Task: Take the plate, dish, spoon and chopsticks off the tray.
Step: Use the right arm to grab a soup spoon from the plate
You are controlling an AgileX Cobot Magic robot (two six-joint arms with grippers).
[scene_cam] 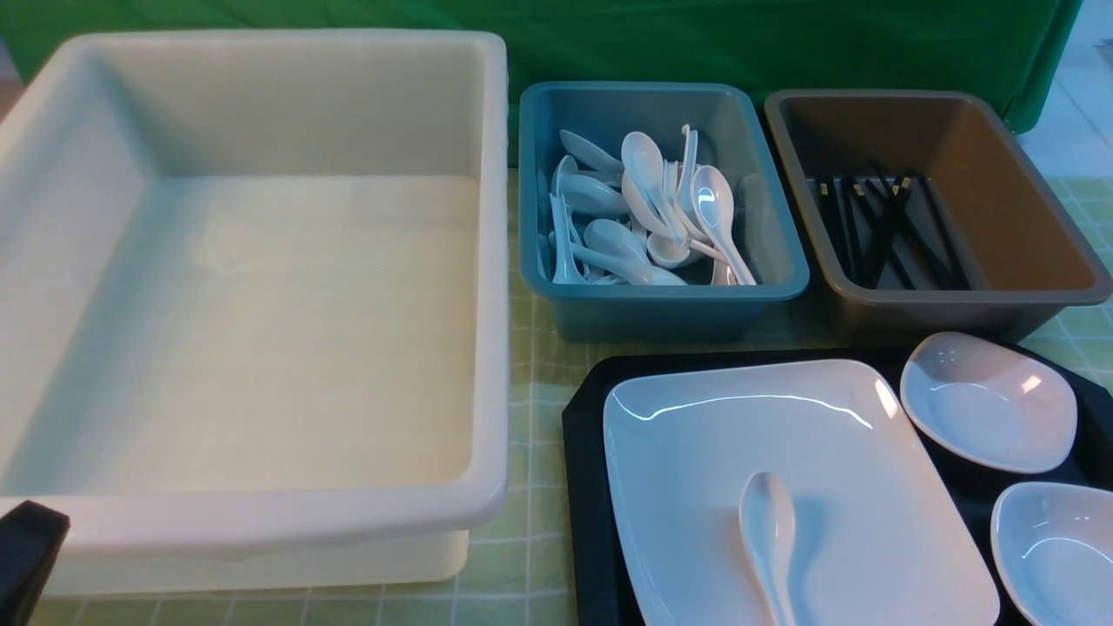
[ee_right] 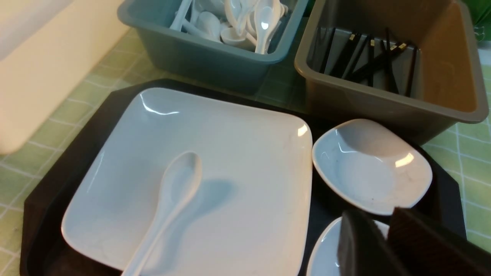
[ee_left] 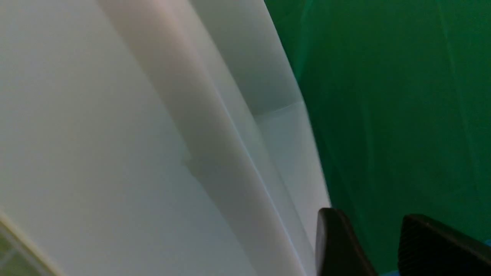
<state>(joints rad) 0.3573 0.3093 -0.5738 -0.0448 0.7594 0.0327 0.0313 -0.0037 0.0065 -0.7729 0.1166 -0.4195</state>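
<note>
At far left, left gripper (ee_left: 370, 214) sits close beside white bin (scene_cam: 261, 261), jaws apart, empty. Left-ahead of right gripper (ee_right: 378, 212): spoon (scene_cam: 769, 522) lying on plate (scene_cam: 696, 452), plate on tray (scene_cam: 587, 452). Near dish (scene_cam: 1052, 548) beneath it, far dish (scene_cam: 991, 404) just ahead. Right jaws narrowly parted, holding nothing. Chopsticks (scene_cam: 883, 230) in brown bin (scene_cam: 1026, 217) beyond; none seen on tray. Judgement: spoon step likely in hand. Next move calls for wider jaws, shift left, descent onto handle.

Glossy plate (scene_cam: 696, 452), seemingly plastic white bin (scene_cam: 261, 520)

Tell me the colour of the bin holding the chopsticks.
Brown bin, clearest in the front view.
</note>
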